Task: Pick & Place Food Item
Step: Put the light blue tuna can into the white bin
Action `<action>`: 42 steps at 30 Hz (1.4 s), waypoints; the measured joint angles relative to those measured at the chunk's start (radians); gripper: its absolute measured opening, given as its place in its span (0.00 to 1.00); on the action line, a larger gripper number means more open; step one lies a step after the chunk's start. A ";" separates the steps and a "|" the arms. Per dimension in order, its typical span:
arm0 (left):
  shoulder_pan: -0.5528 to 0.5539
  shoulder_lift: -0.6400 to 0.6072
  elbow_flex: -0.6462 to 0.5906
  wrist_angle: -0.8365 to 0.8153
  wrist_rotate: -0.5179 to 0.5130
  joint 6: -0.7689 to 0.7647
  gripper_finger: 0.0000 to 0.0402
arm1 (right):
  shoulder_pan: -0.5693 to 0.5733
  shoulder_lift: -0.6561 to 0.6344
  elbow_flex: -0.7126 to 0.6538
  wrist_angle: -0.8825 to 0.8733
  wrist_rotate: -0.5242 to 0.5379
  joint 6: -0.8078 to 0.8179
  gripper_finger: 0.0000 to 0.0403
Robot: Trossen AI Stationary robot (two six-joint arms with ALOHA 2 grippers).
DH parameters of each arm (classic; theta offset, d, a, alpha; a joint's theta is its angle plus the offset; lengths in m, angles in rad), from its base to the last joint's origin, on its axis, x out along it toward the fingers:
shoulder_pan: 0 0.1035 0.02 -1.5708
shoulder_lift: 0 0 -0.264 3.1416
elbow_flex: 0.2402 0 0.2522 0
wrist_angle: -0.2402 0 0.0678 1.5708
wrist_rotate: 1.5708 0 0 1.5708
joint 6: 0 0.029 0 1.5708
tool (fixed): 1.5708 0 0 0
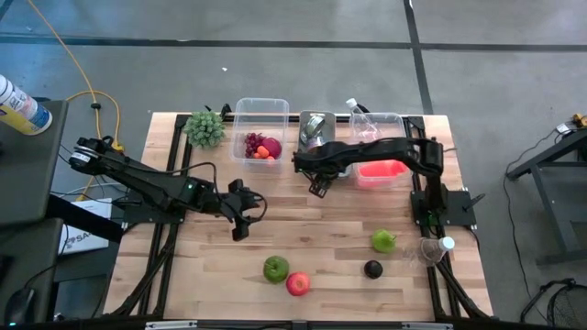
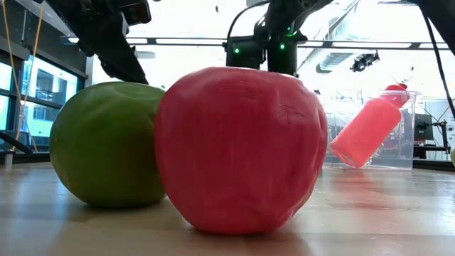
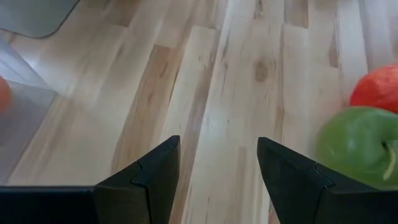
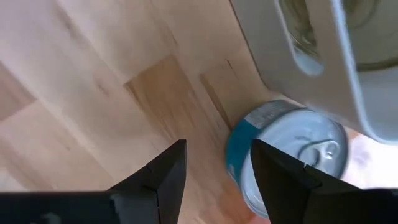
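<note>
We find almost nothing to read here. Off the table's left edge, low beside the left arm's base, a white sheet or label [image 1: 77, 240] carries dark lettering that starts with what looks like "SA"; the rest is hidden from us. The blue-and-white can [image 4: 287, 157] has a printed band around its side, but we cannot make out any words on it. The white bottle [image 1: 20, 104] beyond the far-left corner bears blue markings that we cannot read either.
</note>
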 joint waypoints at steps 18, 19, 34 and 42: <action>0.000 0.000 0.000 -0.002 0.000 0.012 0.51 | -0.052 0.003 -0.001 -0.026 -0.079 0.061 0.43; 0.000 0.000 0.000 -0.002 0.000 0.012 0.51 | -0.052 0.003 -0.002 -0.026 -0.081 0.060 0.43; 0.000 0.000 0.000 -0.002 -0.001 0.011 0.51 | -0.064 0.003 -0.003 -0.022 -0.065 0.007 0.43; 0.000 0.000 0.000 -0.008 -0.001 0.011 0.51 | -0.083 -0.001 -0.064 0.024 -0.143 0.018 0.43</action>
